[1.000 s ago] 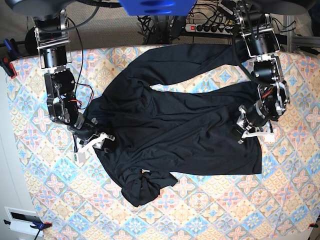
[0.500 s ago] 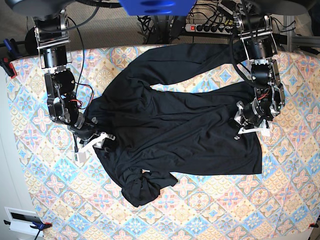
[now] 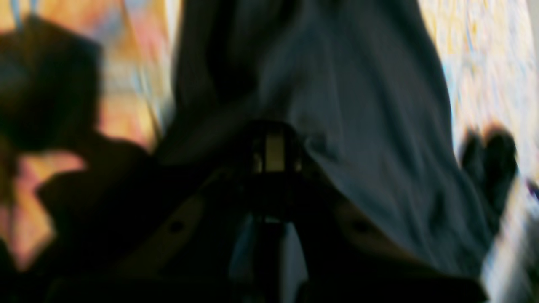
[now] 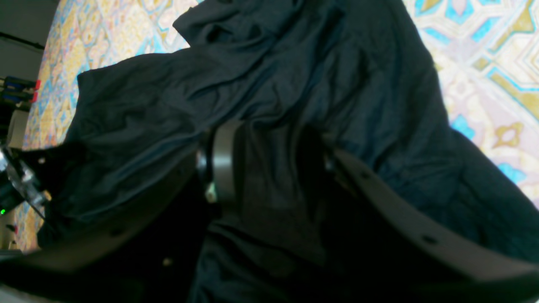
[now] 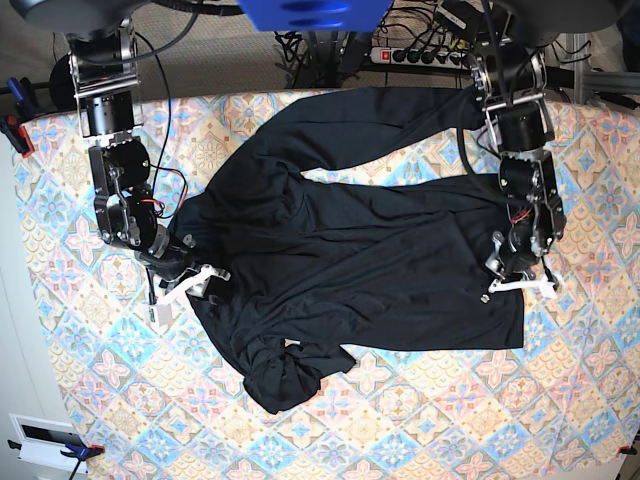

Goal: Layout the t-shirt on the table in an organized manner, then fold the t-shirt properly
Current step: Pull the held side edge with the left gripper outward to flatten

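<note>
the t-shirt (image 5: pixel 350 250) sprawls crumpled mid-desk (image 5: pixel 80 360), long axis toward the far edge; the right tool (image 5: pixel 190 283) hovers part open over its bunched side, the left tool (image 5: pixel 515 282), pressed together, holds the opposite edge.

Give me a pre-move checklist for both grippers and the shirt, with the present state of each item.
1. Right gripper has fabric between its jaws: not ok, they are part open and empty in the right wrist view.
2. Left gripper shut on the t-shirt: ok, though that wrist view is blurred.
3. Shirt lies flat: not ok, the lower end is bunched.
4. Upper part spread: not ok, it is folded over.
5. Shirt is wholly on the table: cannot tell at the far edge.
</note>
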You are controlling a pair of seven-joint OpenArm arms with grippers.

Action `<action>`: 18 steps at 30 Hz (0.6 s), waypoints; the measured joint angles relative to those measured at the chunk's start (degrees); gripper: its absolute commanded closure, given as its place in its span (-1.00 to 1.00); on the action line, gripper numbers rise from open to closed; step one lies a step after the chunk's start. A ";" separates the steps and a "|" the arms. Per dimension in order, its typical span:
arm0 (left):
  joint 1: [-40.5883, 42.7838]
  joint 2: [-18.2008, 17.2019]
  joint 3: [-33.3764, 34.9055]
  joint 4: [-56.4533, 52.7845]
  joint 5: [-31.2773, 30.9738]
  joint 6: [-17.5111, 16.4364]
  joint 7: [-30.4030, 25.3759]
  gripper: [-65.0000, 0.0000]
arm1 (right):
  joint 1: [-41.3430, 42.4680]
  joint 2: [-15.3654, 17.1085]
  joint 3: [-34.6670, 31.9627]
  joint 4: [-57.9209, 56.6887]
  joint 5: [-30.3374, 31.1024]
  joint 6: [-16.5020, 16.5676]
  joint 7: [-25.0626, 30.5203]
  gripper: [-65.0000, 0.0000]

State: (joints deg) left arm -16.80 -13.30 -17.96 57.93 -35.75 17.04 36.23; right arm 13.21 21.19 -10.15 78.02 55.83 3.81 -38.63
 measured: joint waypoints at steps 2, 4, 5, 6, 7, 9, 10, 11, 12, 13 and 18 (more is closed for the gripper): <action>-2.08 -0.04 -0.07 -4.20 1.33 -1.25 -4.37 0.99 | 0.00 -0.04 -0.02 0.00 0.15 -0.02 0.09 0.33; -4.61 0.31 0.04 -9.03 3.69 -1.90 -9.64 0.99 | -0.02 -0.04 -0.15 0.07 0.15 0.04 -0.02 0.33; -6.10 0.44 0.04 -11.56 5.18 -1.77 -11.87 0.99 | -0.02 -0.07 -0.20 0.04 -0.02 -0.11 -0.15 0.33; -7.87 0.42 0.04 -14.53 6.47 -1.55 -14.47 0.99 | -0.24 -0.04 -0.20 0.04 0.02 -0.13 0.09 0.33; -9.46 0.39 0.04 -17.40 7.37 -1.22 -16.90 0.99 | -0.87 0.09 -0.15 0.17 0.15 0.04 0.66 0.33; -11.93 0.09 0.04 -22.60 8.81 -2.32 -20.37 0.99 | -2.75 0.13 -0.11 0.28 0.02 -0.07 0.55 0.33; -13.25 0.02 0.04 -25.03 9.29 -2.58 -22.38 0.99 | -4.02 0.04 -0.17 0.26 0.04 -0.04 0.04 0.33; -14.45 0.09 0.04 -27.39 10.84 -2.82 -24.30 0.99 | -5.22 -0.04 -0.24 0.24 0.07 0.11 -0.28 0.33; -15.39 0.13 0.07 -29.27 12.09 -2.89 -25.86 0.99 | -6.14 -0.04 -0.26 0.22 -0.04 -0.13 -0.35 0.33; -16.22 0.17 0.04 -30.88 13.31 -2.93 -27.15 0.99 | -6.78 -0.07 -0.24 0.15 -0.02 -0.22 -0.42 0.33; -19.47 1.11 -0.02 -36.22 16.90 -1.11 -31.43 0.99 | -6.82 0.11 -0.15 3.34 -0.13 -0.39 -0.15 0.33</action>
State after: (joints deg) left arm -36.27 -12.19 -17.98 21.71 -18.85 15.92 4.80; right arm 6.39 21.30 -10.31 81.36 55.70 3.42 -38.79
